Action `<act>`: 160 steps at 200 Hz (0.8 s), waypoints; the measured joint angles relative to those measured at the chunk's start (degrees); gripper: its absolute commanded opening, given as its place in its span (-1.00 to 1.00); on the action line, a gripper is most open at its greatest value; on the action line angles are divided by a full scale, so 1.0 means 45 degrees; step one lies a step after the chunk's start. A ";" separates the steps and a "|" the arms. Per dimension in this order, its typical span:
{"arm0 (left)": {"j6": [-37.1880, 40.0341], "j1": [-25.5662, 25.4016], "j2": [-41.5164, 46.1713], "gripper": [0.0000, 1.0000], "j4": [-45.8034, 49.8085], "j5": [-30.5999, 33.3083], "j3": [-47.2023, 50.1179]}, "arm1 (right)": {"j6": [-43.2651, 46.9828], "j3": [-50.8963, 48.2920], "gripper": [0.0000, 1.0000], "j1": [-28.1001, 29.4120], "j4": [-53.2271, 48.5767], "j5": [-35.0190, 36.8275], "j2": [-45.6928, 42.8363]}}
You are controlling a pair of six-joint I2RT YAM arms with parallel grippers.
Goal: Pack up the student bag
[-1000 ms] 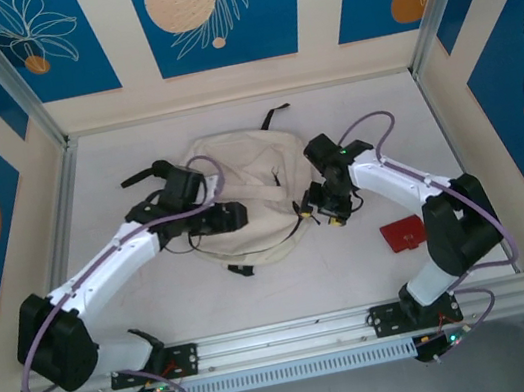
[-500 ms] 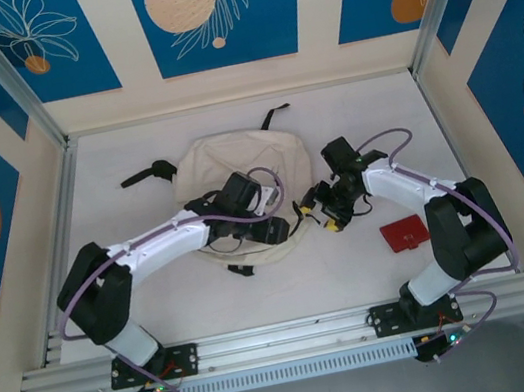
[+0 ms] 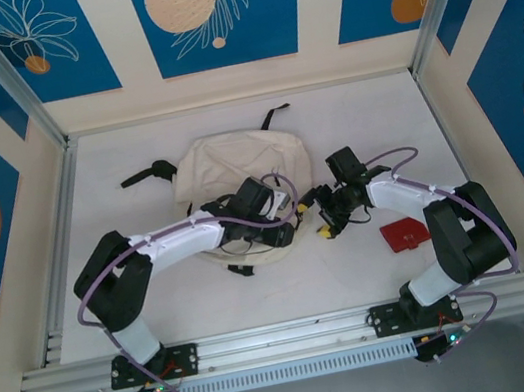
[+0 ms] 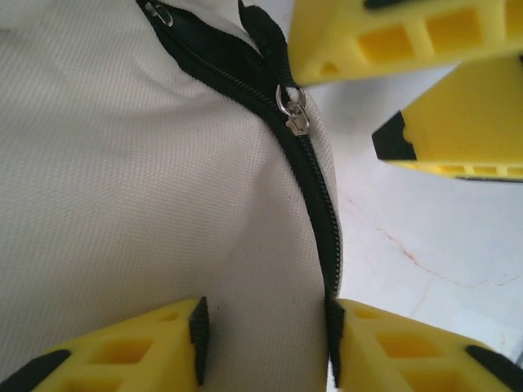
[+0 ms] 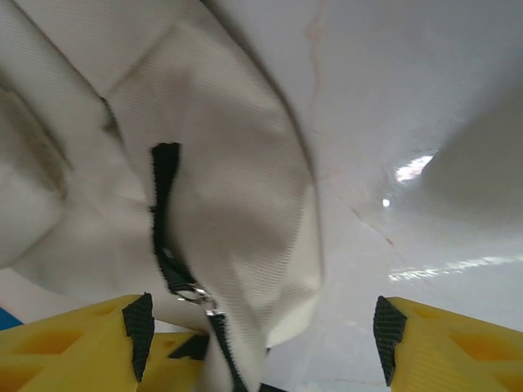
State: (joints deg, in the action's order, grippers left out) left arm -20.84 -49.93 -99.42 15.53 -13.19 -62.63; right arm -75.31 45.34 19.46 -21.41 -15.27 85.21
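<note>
The student bag (image 3: 237, 170), cream cloth with black zips, lies flat in the middle of the table. My left gripper (image 3: 294, 219) reaches across it to its right edge. In the left wrist view the pads stand either side of a fold of the bag's cloth (image 4: 163, 204) beside the black zip (image 4: 315, 188), and the left gripper (image 4: 265, 343) is still closing on that fold. A silver zip puller (image 4: 292, 110) sits just beyond. My right gripper (image 3: 325, 219) faces it from the right. In the right wrist view the right gripper (image 5: 263, 335) stands open around the bag's corner (image 5: 237, 204) and the zip puller (image 5: 194, 294), gripping neither.
A flat red thing (image 3: 403, 233) lies on the table inside the bend of the right arm. Black straps (image 3: 146, 174) trail from the bag's far left and at the far side (image 3: 273, 113). Walls and metal rails (image 3: 63, 221) bound the table.
My left arm has swung right across the bag to its right edge, and its jaws have narrowed around the cloth. The right gripper has opened a little wider and shifted slightly nearer.
</note>
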 measured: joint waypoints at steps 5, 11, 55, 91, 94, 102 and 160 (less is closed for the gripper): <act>-0.0078 0.0000 -0.0019 -0.33 -0.0083 0.0010 0.0068 | -0.0039 0.0000 0.39 0.0000 0.0121 -0.0005 -0.0010; -0.0102 0.0000 -0.0039 -0.35 -0.0175 0.0034 0.0160 | -0.0126 0.0005 0.35 0.0005 0.0257 0.0000 -0.0010; -0.0253 -0.0005 -0.0049 -0.39 -0.0797 0.0063 0.0651 | -0.0058 0.0272 0.07 0.0024 0.0364 0.0005 0.0053; -0.0301 -0.0005 -0.0049 -0.38 -0.1268 0.0058 0.1010 | 0.0928 0.1375 -0.05 0.0209 -0.0151 0.0160 0.0976; -0.0306 -0.0005 -0.0049 -0.38 -0.1307 0.0058 0.1044 | 0.0996 0.1472 -0.06 0.0228 -0.0204 0.0185 0.1083; -0.0340 -0.0005 -0.0049 -0.38 -0.1394 0.0058 0.1112 | 0.1200 0.1690 -0.06 0.0267 -0.0364 0.0248 0.1311; -0.0389 -0.0005 -0.0049 -0.37 -0.1700 0.0049 0.1336 | 0.2424 0.2584 -0.62 0.0437 -0.1515 0.1103 0.2229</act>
State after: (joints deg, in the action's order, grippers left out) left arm -22.59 -49.95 -99.63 7.88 -12.97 -56.62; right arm -64.40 56.97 21.43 -28.23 -10.31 95.24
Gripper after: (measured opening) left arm 0.315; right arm 0.255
